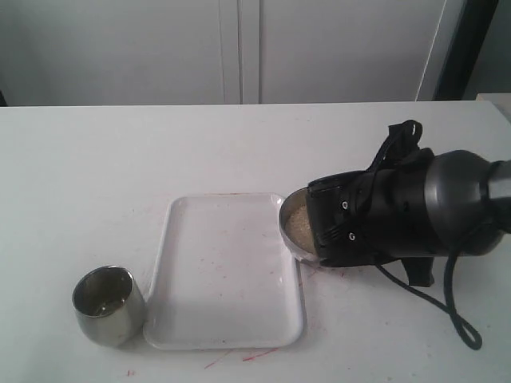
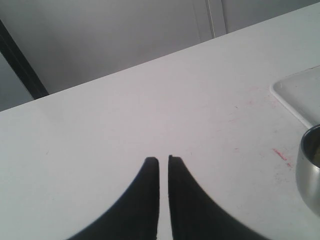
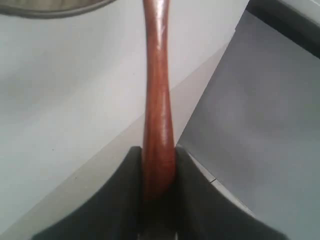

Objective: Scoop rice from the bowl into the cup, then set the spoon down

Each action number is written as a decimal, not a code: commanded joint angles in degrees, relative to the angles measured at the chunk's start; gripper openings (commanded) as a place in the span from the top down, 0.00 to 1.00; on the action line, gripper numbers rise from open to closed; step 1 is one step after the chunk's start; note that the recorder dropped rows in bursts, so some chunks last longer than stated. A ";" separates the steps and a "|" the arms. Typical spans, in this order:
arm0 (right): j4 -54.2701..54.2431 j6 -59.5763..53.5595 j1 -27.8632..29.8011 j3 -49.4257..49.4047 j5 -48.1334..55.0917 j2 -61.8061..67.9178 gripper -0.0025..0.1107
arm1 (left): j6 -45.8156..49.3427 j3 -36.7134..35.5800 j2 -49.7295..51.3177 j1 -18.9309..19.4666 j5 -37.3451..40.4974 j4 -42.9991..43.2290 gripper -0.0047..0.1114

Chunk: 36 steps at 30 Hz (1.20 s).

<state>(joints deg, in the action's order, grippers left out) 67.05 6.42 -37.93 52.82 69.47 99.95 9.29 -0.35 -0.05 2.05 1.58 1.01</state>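
Note:
The steel bowl (image 1: 291, 242) sits at the right edge of the tray, half hidden under my right arm (image 1: 399, 211). Off-white rice (image 1: 298, 219) shows inside it. My right gripper (image 3: 158, 150) is shut on the spoon's reddish-brown handle (image 3: 158, 90), which runs toward the bowl's rim (image 3: 50, 7); the spoon's oval end is out of view. The spoon is hidden in the exterior view. The steel cup (image 1: 108, 305) stands at the front left beside the tray, and shows at the edge as cup (image 2: 311, 170). My left gripper (image 2: 163, 160) is slightly open, holds nothing, and hovers over bare table.
A white rectangular tray (image 1: 223, 275) lies between cup and bowl, its corner (image 2: 300, 95) in the left wrist view. Red marks streak the white table (image 1: 96, 183). A black cable (image 1: 447, 307) trails from the right arm. Cabinet doors stand behind the table.

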 commanded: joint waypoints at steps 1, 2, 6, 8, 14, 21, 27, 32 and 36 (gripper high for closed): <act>0.71 1.95 1.50 -0.31 0.49 0.25 0.98 | -0.08 0.35 0.05 -0.16 -0.34 -0.50 0.84; 0.71 1.95 1.96 -0.31 0.49 0.25 0.98 | -0.08 0.35 0.05 -0.16 -0.34 -0.50 0.84; 0.60 1.95 2.06 -0.31 0.49 0.25 0.98 | -0.08 0.35 0.05 -0.16 -0.34 -0.50 0.84; 0.60 1.95 2.06 -0.31 0.49 0.25 0.98 | -0.08 0.35 0.05 -0.16 -0.34 -0.50 0.84; 0.48 1.95 2.06 -0.31 0.28 0.50 0.98 | -0.08 0.35 0.05 -0.16 -0.34 -0.50 0.84; -0.97 2.89 2.06 -0.31 -0.08 3.02 0.98 | -0.08 0.35 0.05 -0.16 -0.34 -0.50 0.84; -4.74 2.89 1.95 0.94 -1.66 3.05 0.98 | -0.08 0.35 0.05 -0.16 -0.34 -0.50 0.84; -11.22 0.63 1.95 3.92 -1.95 3.05 0.98 | -0.08 0.35 0.05 -0.16 -0.34 -0.50 0.84; -17.64 -3.30 1.95 6.78 -1.47 3.05 0.98 | -0.08 0.35 0.05 -0.16 -0.34 -0.50 0.84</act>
<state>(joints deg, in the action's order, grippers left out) 53.42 5.77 -36.26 57.87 67.67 103.19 9.29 -0.35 -0.05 2.05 1.58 1.01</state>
